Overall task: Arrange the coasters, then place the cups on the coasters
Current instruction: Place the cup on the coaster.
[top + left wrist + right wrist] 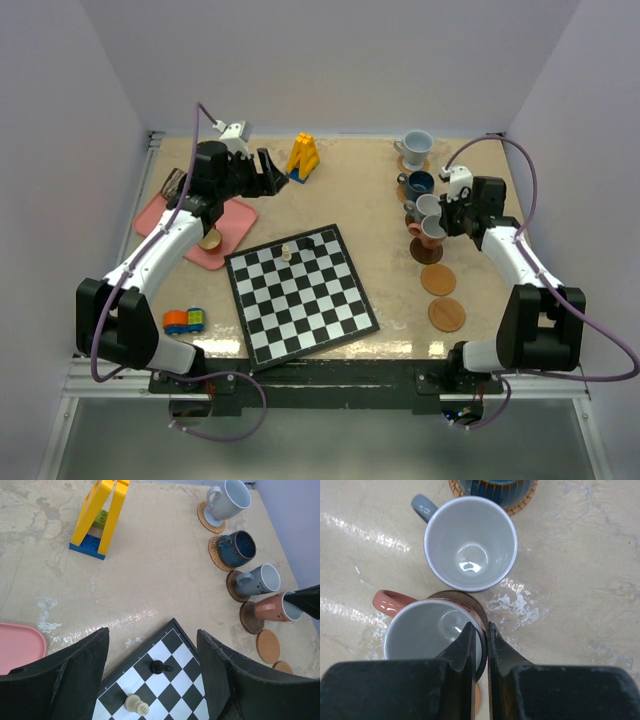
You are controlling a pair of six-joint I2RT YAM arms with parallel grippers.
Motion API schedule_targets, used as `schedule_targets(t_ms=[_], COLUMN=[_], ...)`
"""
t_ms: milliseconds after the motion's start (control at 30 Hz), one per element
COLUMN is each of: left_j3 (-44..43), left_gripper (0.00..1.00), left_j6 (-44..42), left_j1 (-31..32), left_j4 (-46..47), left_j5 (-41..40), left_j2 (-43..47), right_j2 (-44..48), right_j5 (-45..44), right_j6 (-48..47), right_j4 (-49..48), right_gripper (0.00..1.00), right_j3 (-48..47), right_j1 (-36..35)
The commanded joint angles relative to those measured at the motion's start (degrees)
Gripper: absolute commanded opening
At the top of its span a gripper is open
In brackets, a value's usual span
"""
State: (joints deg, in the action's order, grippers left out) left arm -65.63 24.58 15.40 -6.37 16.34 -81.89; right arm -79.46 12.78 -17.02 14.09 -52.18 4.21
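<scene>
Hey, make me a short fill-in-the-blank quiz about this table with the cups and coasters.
The right end effector is shut on the rim of a cup coloured ___. The left end effector is ___. The number of coasters with no cup is ___. The dark teal cup stands between the pale blue-white cup and the ___ one.
Missing words: pink; open; two; grey.

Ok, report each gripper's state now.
Left gripper: open, holding nothing.
Right gripper: shut on the pink cup, pinching its rim.
</scene>
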Motion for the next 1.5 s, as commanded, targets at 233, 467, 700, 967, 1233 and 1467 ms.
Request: schedule_targets(t_ms=[233,467,700,967,1233,1467], left_j3=[1.4,1.6,1.5,1.2,1.3,1.0], left_gripper=[0.75,0.75,0.75,0.75,0.75,0.76], left_j6=[2.0,2.6,2.6,2.6,2.7,2.8], left_j1=[-0.5,-0.5,-0.5,-0.5,-0.5,-0.5], left_j4=[5.1,5.5,5.5,5.4,5.4,5.4], left_j5=[0.9,0.5,0.3,0.2,-0.3,-0.4], left_j2=[-1.2,-1.2,-1.4,-1.7,-1.6,-1.8], right_j2=[-0.8,-1.7,-1.9,-3.5,-3.4,-2.1], right_j5=[1.0,2.4,3.5,3.2,2.5,1.6], right_j6=[-2.9,-3.9,-4.4,-4.5,-4.3,-4.0], right_j4=[2.1,2.0,1.7,1.4,1.1,0.8], right_gripper=[0.00,0.00,0.00,0.00,0.09,0.38], right_j3=[-3.5,-3.6,-3.5,-3.6,-3.5,-3.0], right_j1=[0.2,0.2,0.2,0.1,0.1,0.1])
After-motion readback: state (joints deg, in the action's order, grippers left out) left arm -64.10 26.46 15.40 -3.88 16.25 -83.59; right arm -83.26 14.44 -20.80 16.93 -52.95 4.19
